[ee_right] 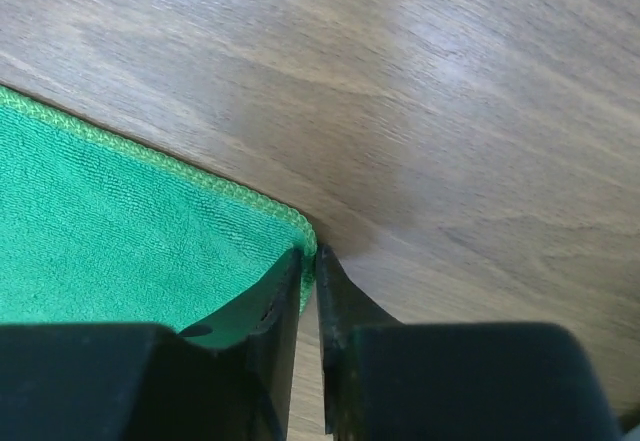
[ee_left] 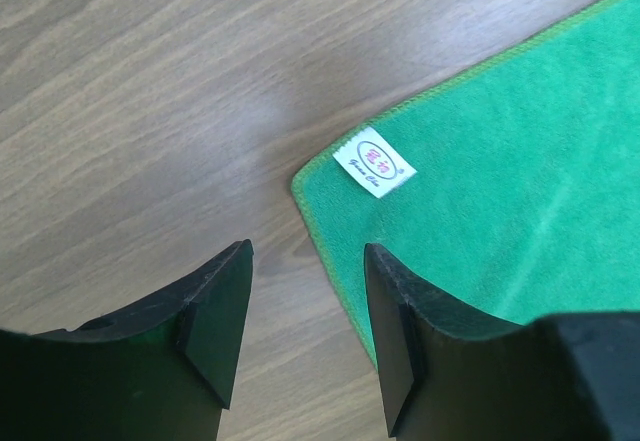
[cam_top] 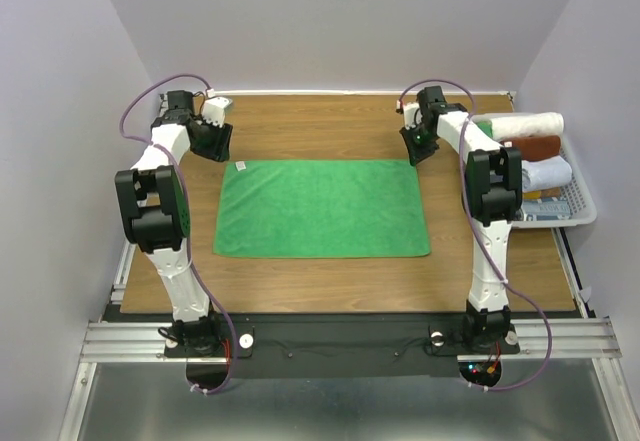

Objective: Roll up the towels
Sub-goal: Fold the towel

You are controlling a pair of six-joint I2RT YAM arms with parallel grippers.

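The green towel (cam_top: 320,208) lies spread flat in the middle of the wooden tabletop (cam_top: 330,286), its small white label (cam_top: 241,167) at the upper left corner in the top view. The left tool (cam_top: 213,141) hangs over that corner with its jaws apart and nothing between them. In the left wrist view, one finger is over bare wood and the other over the towel's hem, just below the label (ee_left: 375,162).

At the towel's upper right corner, the right tool (cam_top: 418,151) has its jaws pressed almost together. The very tip of the corner is pinched between them (the right wrist view shows the stitched green hem at the fingertips).

At the right edge of the top view a white basket (cam_top: 583,208) holds several cloths, among them a cream-white roll (cam_top: 520,123) at the top, a brown roll (cam_top: 532,147) below it, and the pale bluish-white towel (cam_top: 546,173) under that, bundled against the others.
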